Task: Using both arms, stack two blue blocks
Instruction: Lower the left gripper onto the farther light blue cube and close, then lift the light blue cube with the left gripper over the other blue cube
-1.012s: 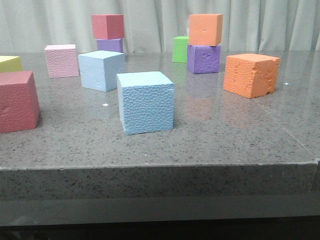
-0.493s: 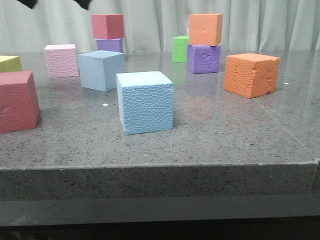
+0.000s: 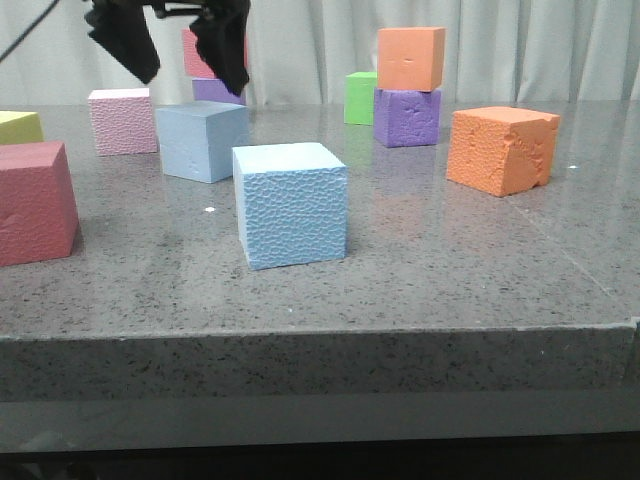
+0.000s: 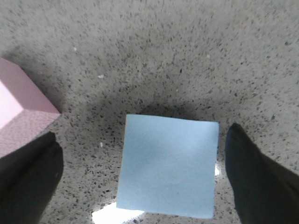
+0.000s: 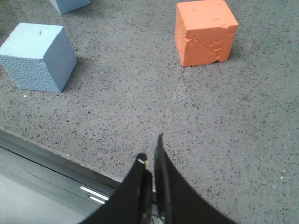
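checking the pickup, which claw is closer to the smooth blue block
Left. The left claw hangs open just above the smooth blue block, one finger either side. The right claw is shut near the table's front edge, well away.

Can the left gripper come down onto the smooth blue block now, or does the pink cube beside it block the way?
Probably yes. The left gripper hangs open above the smooth blue block, fingers straddling it; the pink cube sits apart.

A smooth blue block (image 4: 167, 165) lies between two spread dark fingers (image 4: 259, 179), a pink cube (image 4: 21, 114) nearby.
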